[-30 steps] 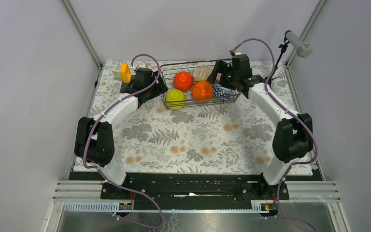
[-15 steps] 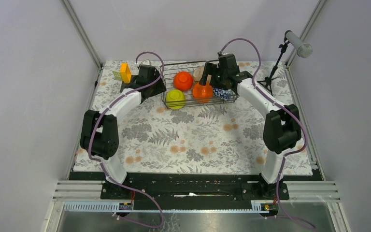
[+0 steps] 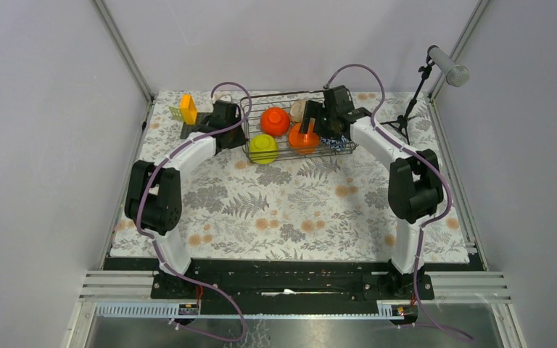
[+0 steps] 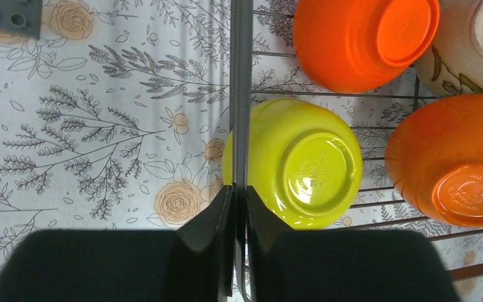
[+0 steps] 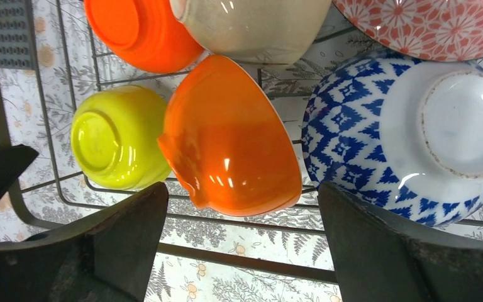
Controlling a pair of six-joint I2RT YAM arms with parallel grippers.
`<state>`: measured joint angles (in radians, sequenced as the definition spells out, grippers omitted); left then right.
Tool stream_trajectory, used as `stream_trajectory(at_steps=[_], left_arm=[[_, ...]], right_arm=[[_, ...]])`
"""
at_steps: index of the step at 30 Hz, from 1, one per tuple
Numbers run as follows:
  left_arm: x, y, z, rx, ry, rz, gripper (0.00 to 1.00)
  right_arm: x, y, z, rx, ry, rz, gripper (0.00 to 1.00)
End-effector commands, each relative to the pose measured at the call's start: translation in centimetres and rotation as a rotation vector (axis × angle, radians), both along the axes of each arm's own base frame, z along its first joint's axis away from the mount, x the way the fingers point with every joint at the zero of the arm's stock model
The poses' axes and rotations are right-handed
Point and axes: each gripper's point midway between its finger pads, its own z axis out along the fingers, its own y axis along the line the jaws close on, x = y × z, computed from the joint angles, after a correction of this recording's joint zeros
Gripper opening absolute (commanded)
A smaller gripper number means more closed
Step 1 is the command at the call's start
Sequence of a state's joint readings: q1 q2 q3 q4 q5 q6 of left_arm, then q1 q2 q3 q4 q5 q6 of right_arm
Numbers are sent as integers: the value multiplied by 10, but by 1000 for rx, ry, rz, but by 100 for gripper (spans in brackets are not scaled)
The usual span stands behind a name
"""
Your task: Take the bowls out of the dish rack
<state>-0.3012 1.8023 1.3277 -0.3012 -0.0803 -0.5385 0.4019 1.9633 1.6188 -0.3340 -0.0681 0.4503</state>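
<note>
Six bowls sit inside the dish rack (image 4: pixel 241 75), a basket of thin dark wire over a flower-printed cloth (image 4: pixel 100 126). The pink patterned bowl (image 5: pixel 434 22) and the cream bowl (image 5: pixel 251 25), farthest ahead of the right gripper (image 5: pixel 244 189), are cut off by the frame edge. In the overhead view the arm covers the pink one. The right gripper's jaws stand wide apart with a glossy, tilted orange bowl (image 5: pixel 226 138) between them; contact with the pads cannot be made out. Outside the jaws lie the blue-and-white bowl (image 5: pixel 402 132) and the yellow-green bowl (image 5: pixel 113 135), with a second orange bowl (image 5: pixel 138 31) beyond. The left gripper (image 4: pixel 239 187) is clamped on the rack's rim wire, with the smooth yellow-green bowl just ahead, foot ring showing.
</note>
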Motion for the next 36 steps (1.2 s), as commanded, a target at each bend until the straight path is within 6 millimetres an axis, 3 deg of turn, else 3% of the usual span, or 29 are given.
stream_trajectory(at_steps=[1,3,13,17,21,24,29,33,36], left_arm=[[10,5,17,33,-53,-19,8],[10,5,19,40,-59,-29,0],[-8,6,23,60,-55,-71,0],[-8,7,27,67,-66,-78,13],[-10,6,36,54,-84,-77,41],[-11,6,42,47,-95,-74,52],[-15,5,53,30,-115,-78,54],[-22,-3,70,-13,-168,-125,54],[-31,-9,86,-57,-217,-160,55]], right_arm=[[5,4,6,-9,-16,-6,96],[6,5,4,-10,-14,5,96],[3,12,-3,-33,-16,84,95],[2,13,-9,-40,-8,96,94],[6,16,-10,-37,-16,109,94],[10,22,-9,-16,-22,128,92],[11,29,-5,6,-30,151,82],[11,30,-2,8,-36,157,66],[10,30,4,14,-48,162,65]])
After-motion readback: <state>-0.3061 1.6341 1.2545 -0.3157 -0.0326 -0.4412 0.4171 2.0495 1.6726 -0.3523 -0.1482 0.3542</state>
